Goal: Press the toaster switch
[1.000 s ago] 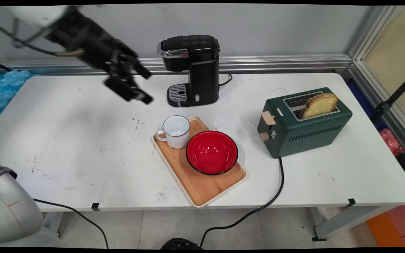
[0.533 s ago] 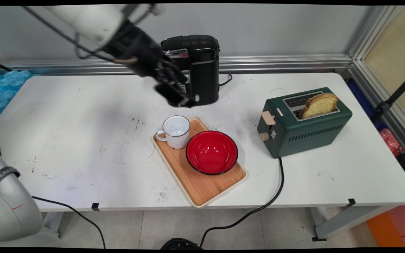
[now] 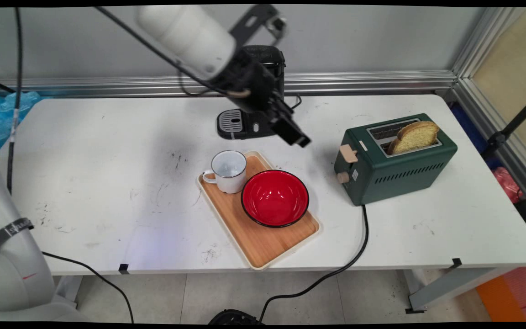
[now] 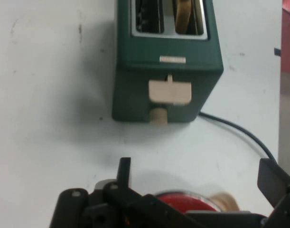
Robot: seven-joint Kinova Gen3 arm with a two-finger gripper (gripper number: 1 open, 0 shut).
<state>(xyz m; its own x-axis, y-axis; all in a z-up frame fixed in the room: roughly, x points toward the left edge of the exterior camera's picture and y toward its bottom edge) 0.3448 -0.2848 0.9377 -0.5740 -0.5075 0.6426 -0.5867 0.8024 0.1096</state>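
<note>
Leftmost, a white mug point(image 3: 229, 171) stands on the upper end of a wooden tray point(image 3: 263, 244) at centre frame, touching a red bowl point(image 3: 275, 198) just right of it. Above them, the black gripper point(image 3: 291, 132) hangs in the air in front of the coffee maker point(image 3: 249, 123) — fingers spread and empty in the hand view, pointing toward the right. Further right sits a green toaster point(image 3: 395, 169) — its beige lever point(image 4: 169, 91) faces the gripper — with a slice of toast point(image 3: 416, 135) tilted in one slot.
</note>
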